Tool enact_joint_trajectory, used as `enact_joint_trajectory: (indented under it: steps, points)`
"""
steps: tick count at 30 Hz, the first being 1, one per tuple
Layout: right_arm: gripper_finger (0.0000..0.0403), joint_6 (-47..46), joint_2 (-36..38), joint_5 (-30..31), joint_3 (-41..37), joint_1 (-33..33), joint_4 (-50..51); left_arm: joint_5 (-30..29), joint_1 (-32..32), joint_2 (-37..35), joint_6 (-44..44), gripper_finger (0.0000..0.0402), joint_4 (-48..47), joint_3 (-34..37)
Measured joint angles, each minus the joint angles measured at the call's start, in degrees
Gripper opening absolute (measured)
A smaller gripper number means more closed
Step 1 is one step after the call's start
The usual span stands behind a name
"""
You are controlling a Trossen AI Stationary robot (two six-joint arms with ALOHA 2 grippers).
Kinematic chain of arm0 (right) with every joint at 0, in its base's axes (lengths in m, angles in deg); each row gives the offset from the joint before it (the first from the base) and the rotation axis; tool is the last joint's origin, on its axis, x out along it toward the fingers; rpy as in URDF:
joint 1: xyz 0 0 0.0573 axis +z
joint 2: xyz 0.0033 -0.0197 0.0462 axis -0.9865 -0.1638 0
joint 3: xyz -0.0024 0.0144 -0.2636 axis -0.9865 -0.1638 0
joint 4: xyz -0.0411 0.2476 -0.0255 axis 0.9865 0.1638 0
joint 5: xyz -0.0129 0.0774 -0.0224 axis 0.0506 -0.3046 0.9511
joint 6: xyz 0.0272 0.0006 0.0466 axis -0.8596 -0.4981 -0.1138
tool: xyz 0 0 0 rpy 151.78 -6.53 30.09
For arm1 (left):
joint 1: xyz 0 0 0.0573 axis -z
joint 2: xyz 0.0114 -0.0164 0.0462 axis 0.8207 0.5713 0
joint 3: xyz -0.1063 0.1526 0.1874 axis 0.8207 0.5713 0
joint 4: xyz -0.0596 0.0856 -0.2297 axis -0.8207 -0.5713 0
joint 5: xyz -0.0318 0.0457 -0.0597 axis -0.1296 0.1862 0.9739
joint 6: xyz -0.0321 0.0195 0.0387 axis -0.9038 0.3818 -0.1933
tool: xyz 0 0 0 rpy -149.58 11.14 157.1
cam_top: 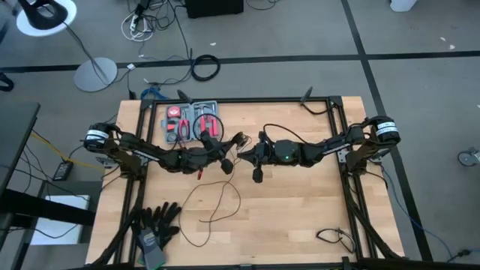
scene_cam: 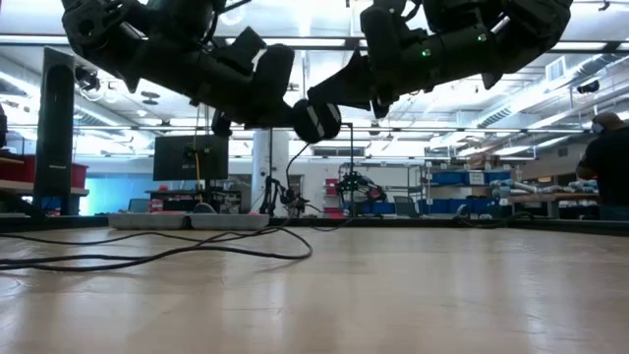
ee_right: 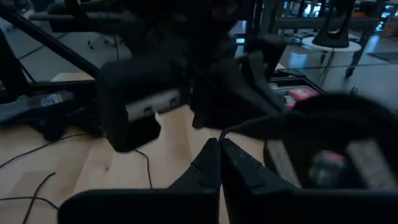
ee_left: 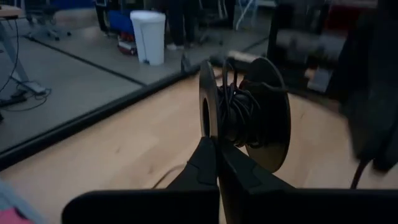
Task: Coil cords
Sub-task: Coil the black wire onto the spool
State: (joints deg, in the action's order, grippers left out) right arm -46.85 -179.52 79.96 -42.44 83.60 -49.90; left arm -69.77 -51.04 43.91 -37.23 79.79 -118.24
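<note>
High view: the wooden table [cam_top: 300, 217] carries both arms meeting at its middle, with bare boards to the right and along the near right side. A tray of tools [cam_top: 192, 120] sits at the far edge, left of centre, holding red-handled hand tools. A pair of black gloves [cam_top: 155, 223] lies at the near left corner, and a short black cable [cam_top: 335, 238] lies near the near right corner. The thin black cord [cam_top: 211, 201] runs in open loops over the boards between the gloves and the arms, rising toward the grippers. Left gripper [ee_left: 216, 142] is clenched on the rim of a black spool [ee_left: 245, 112] with cord wound on its hub, held above the table centre. Right gripper [ee_right: 219, 147] is clenched on the thin cord just beside the left arm's wrist, its fingers pressed together with the wire passing at their tips. Low view shows both arms hanging clear above the surface, the spool [scene_cam: 316, 120] between them, and cord [scene_cam: 157, 254] lying slack across the left of the table. A person [scene_cam: 609, 162] stands far right in the room behind.
</note>
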Motion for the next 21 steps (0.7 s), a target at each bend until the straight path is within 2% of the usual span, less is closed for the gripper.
enact_joint_trajectory:
  steps: [10,14,21]
  points:
    - [0.0004,-0.05,-0.04,0.24,0.00,0.00,2.38,0.64,0.00,0.00,0.01,0.0000,7.55,0.00]
    - [0.0004,-0.14,-0.04,3.87,0.00,0.01,4.77,3.34,0.00,0.00,0.15,0.0000,9.23,0.00]
    - [0.0007,-0.17,-0.04,7.81,0.02,0.00,12.30,3.91,0.00,0.00,0.19,0.0000,9.00,0.02]
